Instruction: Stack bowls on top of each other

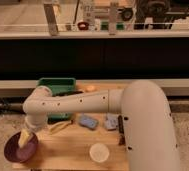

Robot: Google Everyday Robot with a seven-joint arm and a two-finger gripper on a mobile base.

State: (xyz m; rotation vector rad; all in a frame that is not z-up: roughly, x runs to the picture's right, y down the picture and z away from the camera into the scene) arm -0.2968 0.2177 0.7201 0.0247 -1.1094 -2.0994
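Observation:
A dark glossy purple bowl point(19, 149) sits at the front left corner of the wooden table point(70, 145). My gripper point(24, 138) hangs at the end of the white arm point(73, 103) and reaches down into or just above this bowl, its pale yellow tip over the bowl's middle. The orange-brown bowl is not in view; it may be hidden by the arm or the gripper.
A small white cup point(99, 152) stands at the front middle. A green bin point(57, 85) is at the back left. A blue sponge point(88, 121), a grey-blue item point(111, 121), a yellow object point(60, 126) and a small orange thing point(90, 88) lie on the table.

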